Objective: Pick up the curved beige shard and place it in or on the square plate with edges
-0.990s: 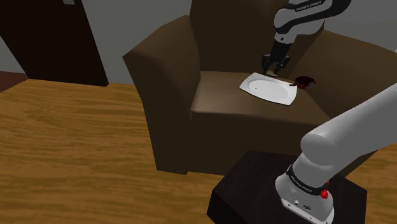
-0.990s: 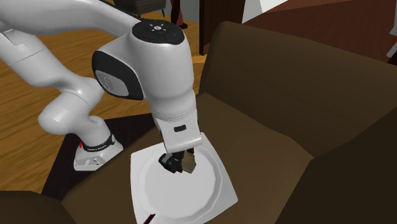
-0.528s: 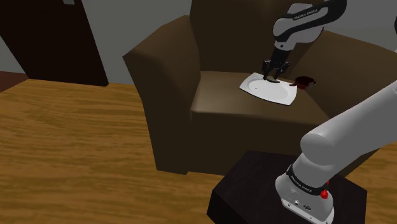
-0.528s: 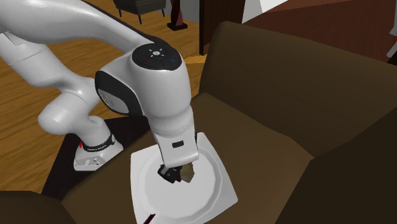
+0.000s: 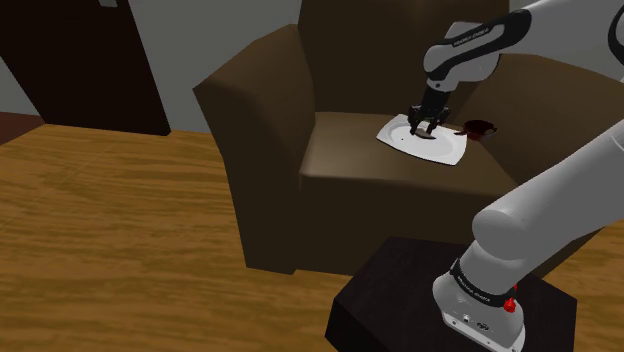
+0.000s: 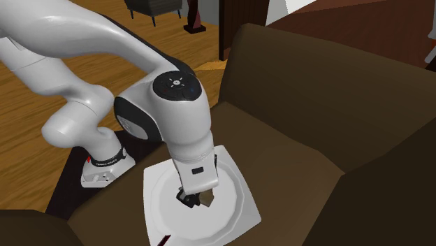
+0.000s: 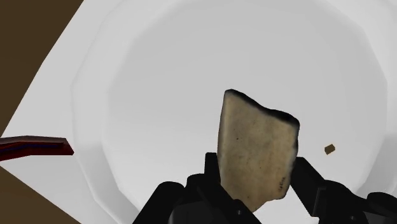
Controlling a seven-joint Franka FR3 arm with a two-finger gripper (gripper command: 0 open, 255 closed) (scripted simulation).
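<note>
Two black fingers (image 7: 309, 182) of the gripper (image 7: 259, 172) pinch the shard (image 7: 257, 143) by its lower part, one on each side, so most of the piece stands out free in front of them. I judge that this grip is chosen so that the fingers can simply spread and the piece falls without catching.

The shard is held above the middle hollow of the white square plate (image 7: 159, 70) and does not seem to touch it, though the gap is hard to judge. In the second exterior view the gripper (image 6: 192, 199) hangs low over the plate (image 6: 234, 213), which lies on the seat of a brown armchair (image 6: 293, 98). The height looks small, and this is good for a brittle thing. To my judgement the carrying is done and only the release is left.

The shard is pale beige with faint darker spots. Its outline is almost four-sided, wider at the far end, and a thin dark line runs along the broken edges. It looks thin and slightly bent.

A small brown crumb (image 7: 329, 149) lies on the plate beside it. A dark red object (image 7: 35, 146) beside the plate reaches with its end over the plate's rim.
</note>
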